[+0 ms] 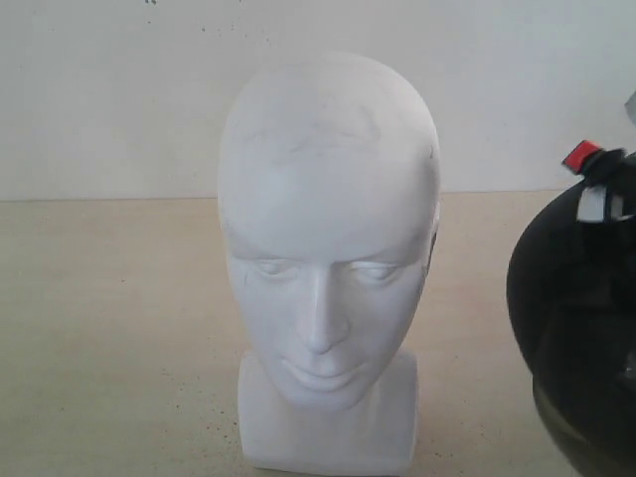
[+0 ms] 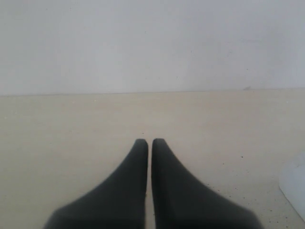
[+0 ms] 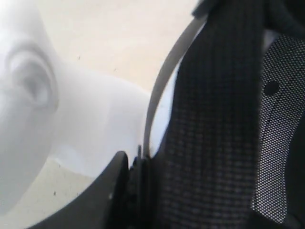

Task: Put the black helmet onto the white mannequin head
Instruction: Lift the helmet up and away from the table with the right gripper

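Note:
The white mannequin head [image 1: 328,268] stands upright in the middle of the table, facing the exterior camera. The black helmet [image 1: 576,298] hangs at the right edge, beside the head and apart from it, partly cut off by the frame. Its smoky visor [image 1: 571,437] shows at the bottom and a red buckle [image 1: 581,154] sits on top. In the right wrist view my right gripper [image 3: 143,167] is shut on the helmet's rim, one finger [image 3: 112,183] outside, the other hidden behind the mesh lining [image 3: 214,119]. The head's ear [image 3: 31,83] is close by. My left gripper [image 2: 150,141] is shut on nothing above the table.
A pale beige tabletop [image 1: 109,328] runs back to a white wall [image 1: 109,89]. In the left wrist view a white corner [image 2: 294,187], probably the head's base, shows at the frame's edge.

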Robot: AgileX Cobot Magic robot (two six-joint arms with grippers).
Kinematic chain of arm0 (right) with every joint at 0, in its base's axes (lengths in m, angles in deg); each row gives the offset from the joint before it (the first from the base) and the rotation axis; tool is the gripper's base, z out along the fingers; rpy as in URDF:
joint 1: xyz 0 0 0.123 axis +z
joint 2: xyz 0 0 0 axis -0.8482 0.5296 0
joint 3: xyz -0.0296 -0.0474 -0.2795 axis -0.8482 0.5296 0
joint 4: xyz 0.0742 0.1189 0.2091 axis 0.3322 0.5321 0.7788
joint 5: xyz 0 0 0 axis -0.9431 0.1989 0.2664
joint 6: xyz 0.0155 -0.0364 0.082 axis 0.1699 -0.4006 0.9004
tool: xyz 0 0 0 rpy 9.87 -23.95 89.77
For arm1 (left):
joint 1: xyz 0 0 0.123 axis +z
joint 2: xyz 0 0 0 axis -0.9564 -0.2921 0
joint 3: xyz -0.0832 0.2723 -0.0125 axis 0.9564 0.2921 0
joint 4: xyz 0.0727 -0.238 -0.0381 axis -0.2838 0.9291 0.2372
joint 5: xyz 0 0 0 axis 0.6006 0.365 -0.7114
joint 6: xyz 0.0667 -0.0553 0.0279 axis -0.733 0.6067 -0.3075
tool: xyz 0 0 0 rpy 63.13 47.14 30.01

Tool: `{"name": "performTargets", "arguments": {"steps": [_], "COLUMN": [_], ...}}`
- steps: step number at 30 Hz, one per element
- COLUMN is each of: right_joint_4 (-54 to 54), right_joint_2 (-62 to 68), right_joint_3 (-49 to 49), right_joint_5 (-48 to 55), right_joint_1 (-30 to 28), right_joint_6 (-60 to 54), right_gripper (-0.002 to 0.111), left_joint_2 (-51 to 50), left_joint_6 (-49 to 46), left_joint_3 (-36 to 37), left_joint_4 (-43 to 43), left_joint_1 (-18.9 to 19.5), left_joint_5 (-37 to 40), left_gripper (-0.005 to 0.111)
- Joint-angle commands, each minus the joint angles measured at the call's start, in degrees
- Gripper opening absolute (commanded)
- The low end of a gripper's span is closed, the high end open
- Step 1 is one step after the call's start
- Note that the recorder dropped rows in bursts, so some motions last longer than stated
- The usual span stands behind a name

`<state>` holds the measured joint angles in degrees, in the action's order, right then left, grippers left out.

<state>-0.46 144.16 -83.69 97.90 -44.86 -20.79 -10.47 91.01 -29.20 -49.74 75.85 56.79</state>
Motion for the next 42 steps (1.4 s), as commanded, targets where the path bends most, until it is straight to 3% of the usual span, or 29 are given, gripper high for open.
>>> {"name": "performTargets", "arguments": {"steps": [1,8,17,22,31,36,38,42], "right_joint_4": [-10.9,-26.8,-5.4,-8.0,-39.0,-58.0,-73.4,-87.4], "right_joint_2": [-3.2,-9.3,-11.8,-11.9,-17.4,-18.7,-18.5,-18.4], "right_joint_3": [-3.4,-3.3,-3.6,-3.6,-3.6,-3.6,-3.6,-3.7], "right_joint_5": [-4.2,-12.3,-13.1,-9.7,-12.0,-23.2,-28.6,-31.7], "right_joint_1": [0.1,0.2,0.2,0.2,1.6,8.8,11.4,11.4], "right_joint_6": [14.5,38.8,23.0,23.4,57.3,82.4,100.2,113.7], "right_gripper": [0.0,0.0,0.0,0.0,0.0,0.0,0.0,0.0], "left_joint_2": [0.2,0.2,0.2,0.2,0.2,0.2,0.2,0.2], "left_joint_6": [-0.1,-0.1,-0.1,-0.1,-0.1,-0.1,-0.1,-0.1], "left_joint_3": [0.2,0.2,0.2,0.2,0.2,0.2,0.2,0.2], "left_joint_4": [0.3,0.3,0.3,0.3,0.3,0.3,0.3,0.3], "left_joint_1": [0.0,0.0,0.0,0.0,0.0,0.0,0.0,0.0], "left_joint_5": [-0.7,-0.7,-0.7,-0.7,-0.7,-0.7,-0.7,-0.7], "left_gripper": [0.004,0.004,0.004,0.004,0.004,0.004,0.004,0.004]}}
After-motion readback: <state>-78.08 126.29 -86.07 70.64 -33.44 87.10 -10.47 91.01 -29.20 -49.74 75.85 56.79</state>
